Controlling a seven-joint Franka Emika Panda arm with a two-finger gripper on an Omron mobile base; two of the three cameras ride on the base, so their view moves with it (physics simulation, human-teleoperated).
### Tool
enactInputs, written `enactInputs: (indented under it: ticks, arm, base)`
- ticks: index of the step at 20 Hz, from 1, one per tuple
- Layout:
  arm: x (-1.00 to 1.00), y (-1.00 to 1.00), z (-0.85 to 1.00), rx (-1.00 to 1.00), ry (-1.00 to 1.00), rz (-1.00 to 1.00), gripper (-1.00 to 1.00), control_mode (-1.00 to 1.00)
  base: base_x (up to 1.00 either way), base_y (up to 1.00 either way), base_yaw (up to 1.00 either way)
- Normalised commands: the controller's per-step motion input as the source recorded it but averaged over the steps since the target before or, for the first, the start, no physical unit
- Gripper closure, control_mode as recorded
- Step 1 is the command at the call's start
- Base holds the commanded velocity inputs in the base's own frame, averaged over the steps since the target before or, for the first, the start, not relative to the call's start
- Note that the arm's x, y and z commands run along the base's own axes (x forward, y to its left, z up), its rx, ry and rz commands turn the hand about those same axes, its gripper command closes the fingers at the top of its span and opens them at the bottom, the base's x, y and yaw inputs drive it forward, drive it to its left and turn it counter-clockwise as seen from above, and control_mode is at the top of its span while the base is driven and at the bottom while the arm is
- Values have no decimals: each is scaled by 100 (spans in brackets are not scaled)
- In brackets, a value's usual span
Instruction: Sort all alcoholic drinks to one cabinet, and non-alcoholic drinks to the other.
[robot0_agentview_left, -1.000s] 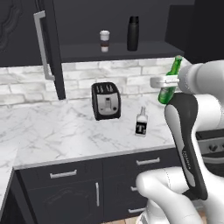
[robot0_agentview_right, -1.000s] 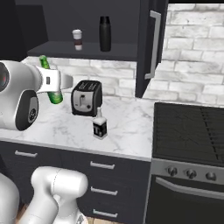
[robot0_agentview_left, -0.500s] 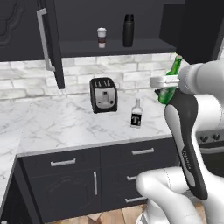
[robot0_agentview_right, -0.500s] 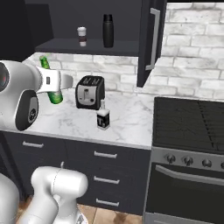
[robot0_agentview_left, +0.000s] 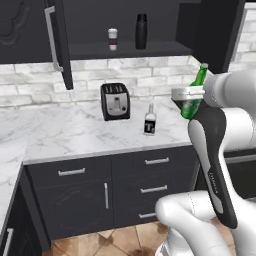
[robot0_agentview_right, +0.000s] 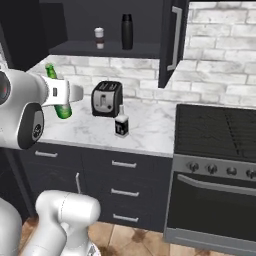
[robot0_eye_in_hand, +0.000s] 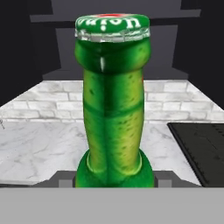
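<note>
1. The gripper (robot0_agentview_left: 189, 95) pinches the green beer bottle (robot0_agentview_left: 194, 91) around its body, carrying it above the marble counter (robot0_agentview_left: 60, 130); in the hand view the bottle (robot0_eye_in_hand: 113, 100) rises straight up from between the jaws, cap on top. The fingertips themselves are hidden behind the bottle, so how deep the pinch sits cannot be told.
2. To do this step well, I judge the bottle should stay upright while it is carried to a cabinet other than the 1 already holding the soft drinks, and be set down gently on a shelf before the jaws let go.
3. Just beyond the gripper and lower, the squat pale bottle (robot0_agentview_left: 149, 120) stands on the counter; it is the other alcoholic drink and waits its turn. The letter on its label is a T.
4. Next to that bottle, further back, stands the toaster (robot0_agentview_left: 115, 101), which is not to be moved.
5. Farthest and above, on the shelf of the open cabinet (robot0_agentview_right: 172, 40), stand the coffee cup (robot0_agentview_left: 113, 39) and the black flask (robot0_agentview_left: 141, 31), well apart from the gripper.
6. The second cabinet is hard to make out: dark panels at the frame edges are cut off, and whether its door is open cannot be told.
</note>
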Motion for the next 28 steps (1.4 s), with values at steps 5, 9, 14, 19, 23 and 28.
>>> enactInputs:
  ticks: [5, 9, 14, 19, 23, 28]
  arm:
    - [0, 0, 0, 0, 0, 0, 100, 100]
    - [0, 0, 0, 0, 0, 0, 100, 100]
    - [0, 0, 0, 0, 0, 0, 100, 100]
    - [0, 0, 0, 0, 0, 0, 100, 100]
    - [0, 0, 0, 0, 0, 0, 100, 100]
    - [0, 0, 0, 0, 0, 0, 100, 100]
  base:
    - [-47, -30, 0]
    - [-40, -34, 1]
    - [-33, -42, 1]
    - [-26, -47, 0]
    - [-25, -47, 0]
    - [-23, -50, 0]
